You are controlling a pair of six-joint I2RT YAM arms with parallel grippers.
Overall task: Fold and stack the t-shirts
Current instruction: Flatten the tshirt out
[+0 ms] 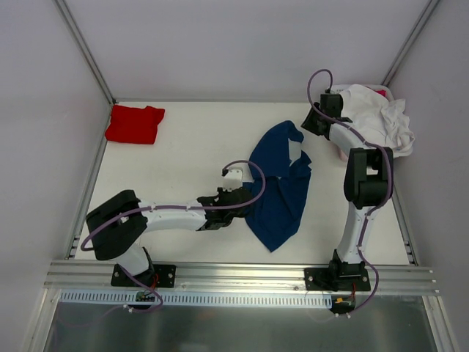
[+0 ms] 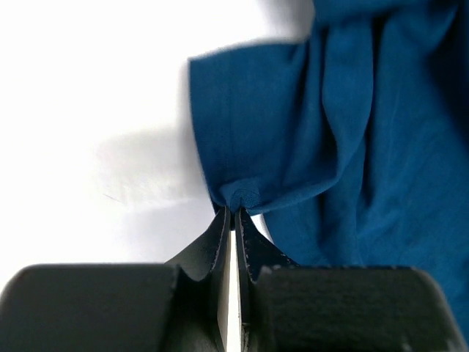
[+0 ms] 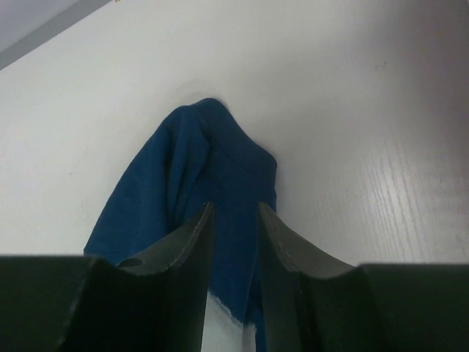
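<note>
Lying crumpled at the middle of the desk (image 1: 190, 147), the navy blue t-shirt (image 1: 278, 194) is pinched at its left edge by the left gripper (image 2: 234, 213), jaws closed tight on a fold. Near its far end hovers the right gripper (image 3: 234, 209), jaws partly apart with nothing between them. A folded red t-shirt (image 1: 134, 123) is seen far left.

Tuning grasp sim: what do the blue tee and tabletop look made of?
The blue t-shirt: thin matte knit cloth, likely cotton jersey; it drapes in soft folds and bunches where the left gripper pinches it. The tabletop: white, smooth, faint wood-grain lines; probably laminate or painted board.
</note>
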